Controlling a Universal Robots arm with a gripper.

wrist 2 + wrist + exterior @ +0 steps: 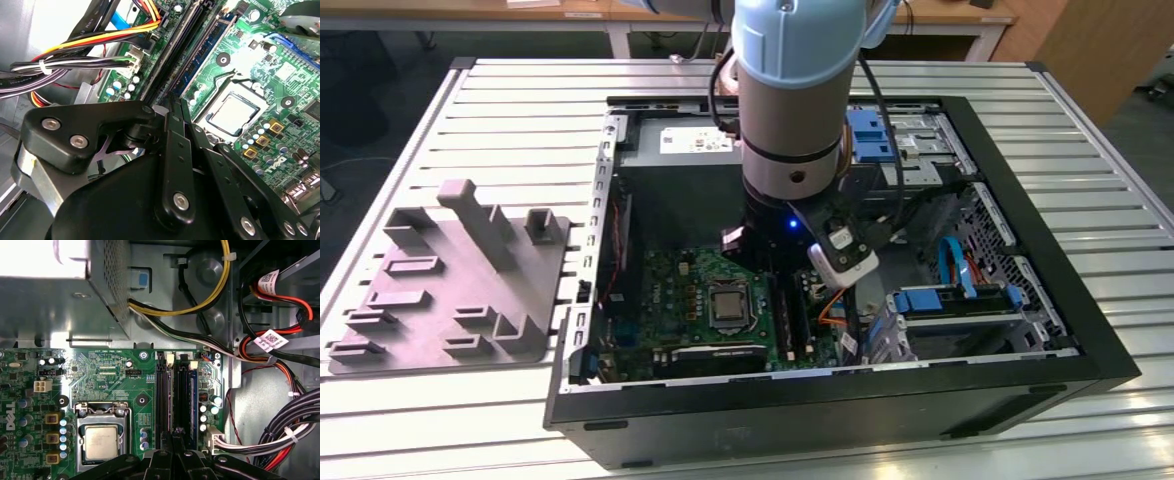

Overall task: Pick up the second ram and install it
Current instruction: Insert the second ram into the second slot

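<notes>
My pincer (173, 439) pinched narrow over the memory slots (161, 402), blue-green stick (192, 400) seated in one, cables (257, 436) close past their outer edge.

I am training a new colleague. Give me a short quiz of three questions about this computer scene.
1. True or false: the gripper hangs over the grey block.
2. In the exterior view, the grey block lies on which side of the computer case? A left; B right.
3. Fill in: the processor sits on the green ___.
Key: 1 false, it is over the memory slots; 2 A; 3 motherboard.
</notes>
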